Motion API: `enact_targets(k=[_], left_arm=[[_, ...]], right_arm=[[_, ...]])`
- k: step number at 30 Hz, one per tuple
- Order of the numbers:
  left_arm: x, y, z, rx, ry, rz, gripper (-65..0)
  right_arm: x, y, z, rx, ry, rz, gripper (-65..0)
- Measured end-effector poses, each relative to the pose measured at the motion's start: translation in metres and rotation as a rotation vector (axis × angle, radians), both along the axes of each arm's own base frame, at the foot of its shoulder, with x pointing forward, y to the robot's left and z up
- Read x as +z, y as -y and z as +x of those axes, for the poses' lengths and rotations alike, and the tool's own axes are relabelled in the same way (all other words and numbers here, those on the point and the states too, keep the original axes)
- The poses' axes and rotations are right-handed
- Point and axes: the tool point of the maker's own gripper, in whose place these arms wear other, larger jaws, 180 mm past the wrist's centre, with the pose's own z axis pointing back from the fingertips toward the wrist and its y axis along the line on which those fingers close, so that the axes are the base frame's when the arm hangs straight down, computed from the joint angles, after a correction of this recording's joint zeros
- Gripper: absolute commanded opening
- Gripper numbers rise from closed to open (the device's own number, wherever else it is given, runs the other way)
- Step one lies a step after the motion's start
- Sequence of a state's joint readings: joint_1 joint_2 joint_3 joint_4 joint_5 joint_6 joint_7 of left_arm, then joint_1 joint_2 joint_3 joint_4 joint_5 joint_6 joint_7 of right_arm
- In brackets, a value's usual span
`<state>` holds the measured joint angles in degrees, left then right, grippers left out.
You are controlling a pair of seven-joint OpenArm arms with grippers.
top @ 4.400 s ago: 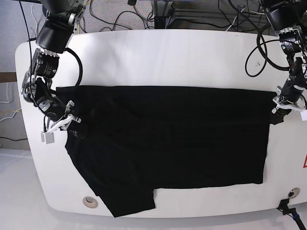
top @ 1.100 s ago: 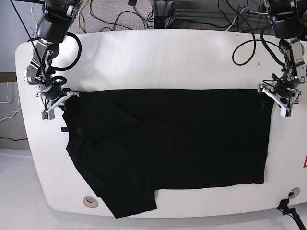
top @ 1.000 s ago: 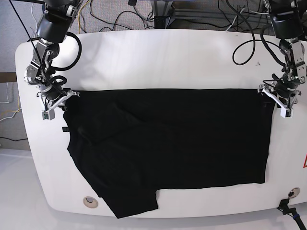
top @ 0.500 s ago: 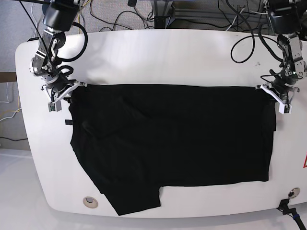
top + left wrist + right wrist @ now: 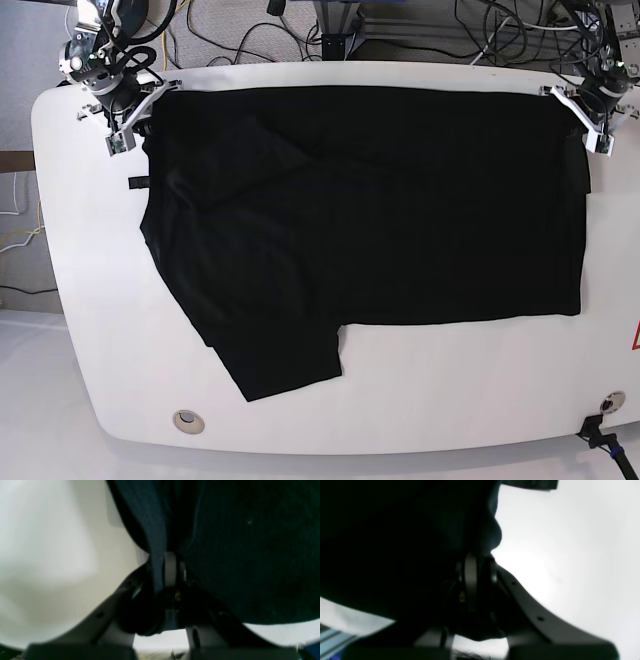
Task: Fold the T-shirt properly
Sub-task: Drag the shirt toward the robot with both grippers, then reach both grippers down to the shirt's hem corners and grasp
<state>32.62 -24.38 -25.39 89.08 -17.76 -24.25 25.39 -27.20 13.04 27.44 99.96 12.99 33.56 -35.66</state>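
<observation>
A white table [image 5: 420,420] is backed by tangled cables. The shirt [image 5: 380,220] is spread across it, its far edge drawn to the table's back rim. That edge is pinched at both corners: the left gripper [image 5: 590,118] and the right gripper [image 5: 128,112] are each clamped on cloth, though the right wrist view is dark. Uneven pulling could skew the fold, and the rumpled sleeve [image 5: 285,365] near the front could be trapped underneath. A thin pinch might slip.

The base view is bright, even and sharp. Both wrist views are blurred: dark fabric fills the upper frame with little detail, and the white background glares.
</observation>
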Motion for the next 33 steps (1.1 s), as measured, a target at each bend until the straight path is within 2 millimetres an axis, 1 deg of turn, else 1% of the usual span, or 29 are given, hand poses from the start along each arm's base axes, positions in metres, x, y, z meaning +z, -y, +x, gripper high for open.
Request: enact_targets(k=[2, 4, 6, 8, 10, 12, 13, 15, 18, 20, 21, 22, 23, 25, 26, 28, 30, 31, 32, 33], left_arm=[[0.003, -0.002, -0.009, -0.003, -0.011, 0.012, -64.9], [0.002, 0.002, -0.022, -0.017, -0.041, 0.015, -64.9], [0.004, 0.005, -0.03, -0.029, -0.053, 0.018, -64.9], [0.006, 0.008, -0.034, -0.043, -0.061, 0.023, -64.7], [0.01, 0.012, -0.033, -0.06, -0.057, 0.026, -64.7], [0.01, 0.014, -0.036, -0.066, -0.059, 0.025, -64.2], [0.01, 0.014, -0.039, -0.067, -0.066, 0.025, -62.0], [0.009, 0.014, -0.04, -0.066, -0.071, 0.025, -54.1], [0.009, 0.012, -0.04, -0.063, -0.071, 0.032, -36.4], [0.011, 0.013, -0.04, -0.069, -0.074, 0.039, -26.7], [0.014, 0.014, -0.037, -0.075, -0.064, 0.04, -22.8], [0.016, 0.016, -0.035, -0.081, -0.056, 0.04, -19.7], [0.018, 0.017, -0.032, -0.086, -0.047, 0.042, -18.4], [0.019, 0.017, -0.031, -0.088, -0.044, 0.044, -18.2], [0.02, 0.017, -0.029, -0.087, -0.04, 0.044, -18.2], [0.022, 0.017, -0.02, -0.088, -0.02, 0.044, -18.2], [0.028, 0.017, -0.006, -0.087, 0.016, 0.047, -18.2], [0.032, 0.017, 0.001, -0.091, 0.036, 0.05, -18.2], [0.036, 0.015, 0.007, -0.091, 0.054, 0.054, -18.2], [0.04, 0.012, 0.012, -0.082, 0.071, 0.062, -18.1]], right_arm=[[0.006, 0.005, -0.008, -0.006, 0.004, -0.012, -65.0], [0.005, 0.01, -0.016, -0.036, -0.006, -0.014, -65.0], [0.005, 0.015, -0.023, -0.05, -0.016, -0.02, -65.0], [0.005, 0.021, -0.03, -0.061, -0.025, -0.028, -65.0], [0.004, 0.025, -0.036, -0.068, -0.039, -0.037, -65.0], [0.004, 0.027, -0.039, -0.074, -0.042, -0.039, -65.0], [0.004, 0.028, -0.04, -0.075, -0.044, -0.043, -65.0], [0.004, 0.028, -0.04, -0.075, -0.044, -0.042, -65.0], [0.005, 0.028, -0.037, -0.077, -0.038, -0.041, -65.0], [0.005, 0.029, -0.037, -0.082, -0.037, -0.045, -65.0], [0.005, 0.029, -0.036, -0.085, -0.036, -0.045, -65.0], [0.005, 0.029, -0.037, -0.085, -0.037, -0.046, -63.4], [0.005, 0.029, -0.037, -0.085, -0.037, -0.045, -59.8], [0.005, 0.029, -0.036, -0.085, -0.036, -0.046, -49.3], [0.006, 0.029, -0.032, -0.085, -0.027, -0.046, -43.0], [0.007, 0.03, -0.029, -0.082, -0.024, -0.056, -30.7], [0.015, 0.03, -0.022, -0.075, 0.003, -0.061, -20.0], [0.018, 0.03, -0.018, -0.07, 0.016, -0.067, -16.6], [0.021, 0.03, -0.015, -0.066, 0.025, -0.076, -15.3], [0.025, 0.029, -0.01, -0.063, 0.04, -0.08, -15.5]])
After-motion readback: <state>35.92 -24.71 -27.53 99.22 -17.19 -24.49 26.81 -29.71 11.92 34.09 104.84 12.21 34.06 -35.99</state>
